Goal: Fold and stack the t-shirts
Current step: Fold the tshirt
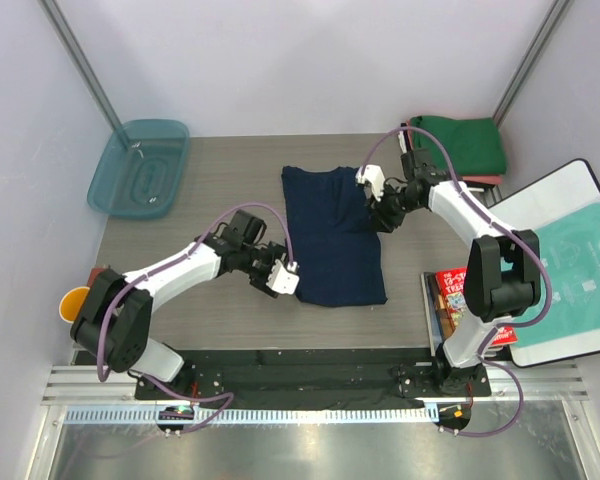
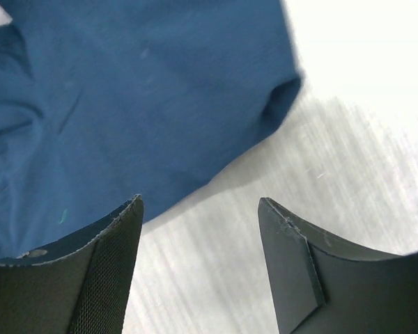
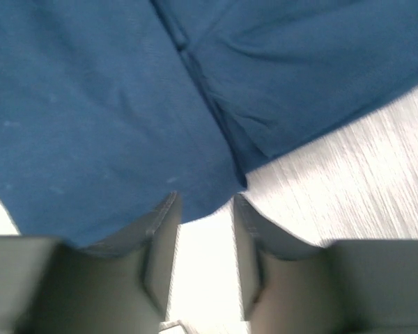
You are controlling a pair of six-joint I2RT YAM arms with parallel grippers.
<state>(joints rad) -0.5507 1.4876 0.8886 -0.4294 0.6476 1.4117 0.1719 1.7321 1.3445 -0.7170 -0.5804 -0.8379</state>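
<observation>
Okay, top view: navy shirt (image 1: 332, 235) lies flat mid-table (image 1: 220, 200), with bare wood to its left and right. A green folded shirt (image 1: 460, 145) sits in the far right corner. Left gripper (image 1: 285, 278) is at the navy shirt's near-left edge, right gripper (image 1: 377, 205) at its right edge.
Left wrist: jaws wide, empty, hem just ahead-left.
Right wrist: jaws parted, gripping nothing, hem at the tips.

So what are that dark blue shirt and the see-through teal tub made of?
The navy t-shirt looks like soft, matte knit cloth, probably cotton: it creases and lies limp. The teal tub looks like glossy translucent plastic: the table shows faintly through it, and its moulded rim holds a stiff shape.
</observation>
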